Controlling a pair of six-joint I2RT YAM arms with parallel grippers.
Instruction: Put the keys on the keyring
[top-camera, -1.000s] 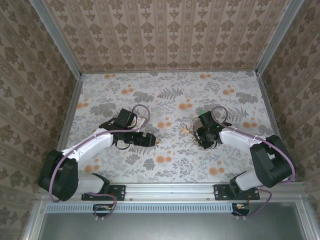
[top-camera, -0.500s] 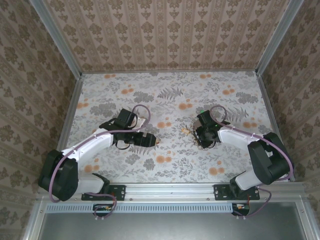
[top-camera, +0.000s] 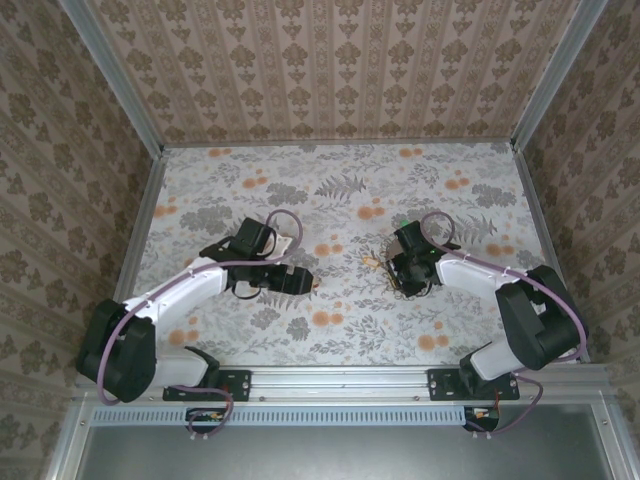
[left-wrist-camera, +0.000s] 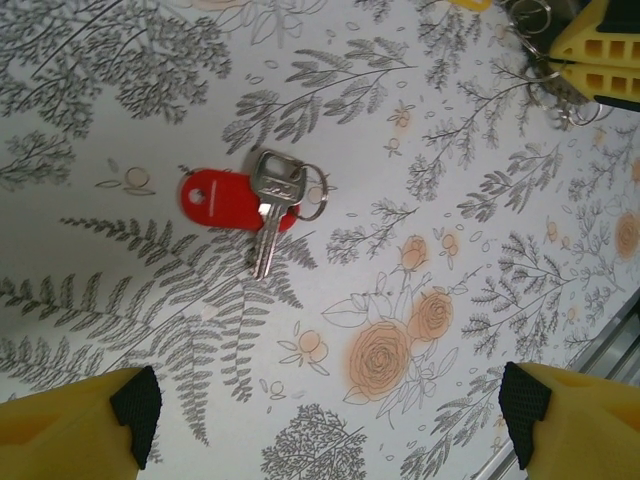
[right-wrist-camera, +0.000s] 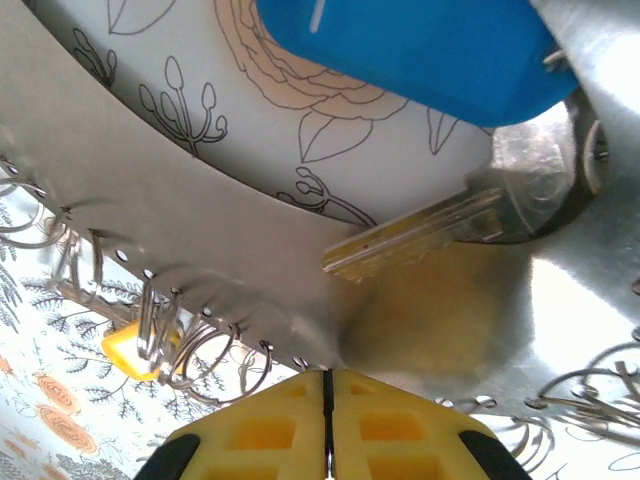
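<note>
Worktop (top-camera: 330, 180): flat and matt, printed with grey ferns and orange flowers.
Left gripper (left-wrist-camera: 330, 410): jaws wide, holding nothing; yellow fingers (left-wrist-camera: 75, 425) with black pads, one on either side above the worktop.
Red key (left-wrist-camera: 262, 205): silver square-headed key lying over a glossy red oval plastic tag, with a thin wire loop at its head. It lies flat on the worktop ahead of the left jaws, apart from both fingers.
Right gripper (right-wrist-camera: 326, 400): jaws closed, the yellow ribbed pads pressed together at the keyring's edge; whether they nip it cannot be told.
Keyring (right-wrist-camera: 200, 220): shiny curved metal band pierced by a row of small holes.
Rings (right-wrist-camera: 215, 350): thin wire coils hung through the holes.
Blue key (right-wrist-camera: 420, 240): brassy blade and round head under a smooth blue tag, against the band.
Yellow tag (right-wrist-camera: 128, 352): small, among the rings.
</note>
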